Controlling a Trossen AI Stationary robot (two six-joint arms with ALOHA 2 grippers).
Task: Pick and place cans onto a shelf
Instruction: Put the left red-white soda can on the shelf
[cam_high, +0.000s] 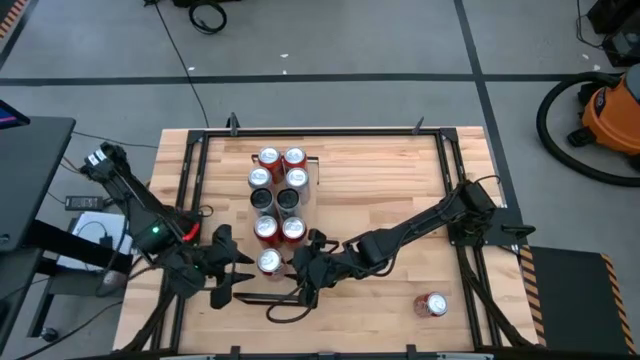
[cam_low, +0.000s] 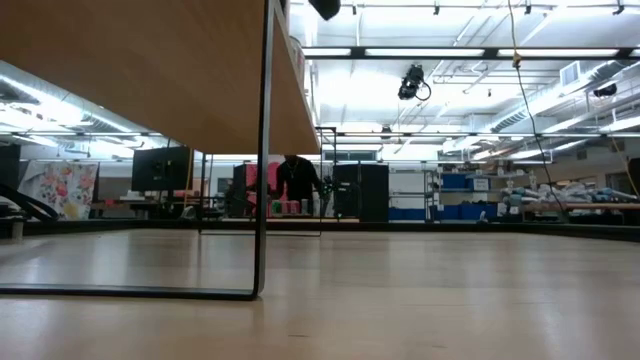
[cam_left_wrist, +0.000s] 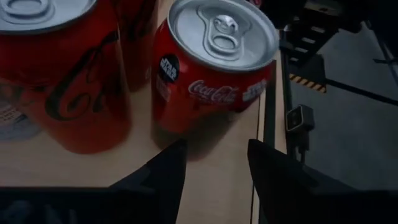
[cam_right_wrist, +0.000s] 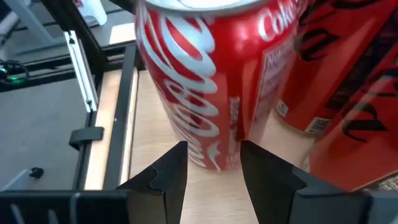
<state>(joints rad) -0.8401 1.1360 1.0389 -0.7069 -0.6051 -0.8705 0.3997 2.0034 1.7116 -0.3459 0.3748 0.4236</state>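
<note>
Several cans (cam_high: 278, 200), red or silver, two of them with black tops, stand upright in two rows on the light wooden shelf (cam_high: 235, 190). Both grippers flank the nearest red can (cam_high: 268, 261). My left gripper (cam_high: 242, 272) is on that can's left. It is open (cam_left_wrist: 217, 152), and the can (cam_left_wrist: 211, 74) stands just beyond its fingertips. My right gripper (cam_high: 300, 272) is on the can's right, its fingers (cam_right_wrist: 212, 152) drawn close with a narrow gap, at the foot of the can (cam_right_wrist: 199, 87). One more red can (cam_high: 432, 305) stands upright on the table at the near right. My right gripper's fingertips (cam_right_wrist: 177, 155) stand low at the foot of the nearest red can (cam_right_wrist: 214, 158), coming from the table's right and slanting down. I cannot tell whether they touch it. The can stands upright on the shelf.
The low view shows the shelf's underside (cam_low: 150, 70) raised on a thin dark rail (cam_low: 262, 150), with free table under it. Black frame rails (cam_high: 455, 180) border the wood. A person (cam_low: 295, 180) stands far off in the room. An orange vacuum (cam_high: 610, 110) sits on the floor.
</note>
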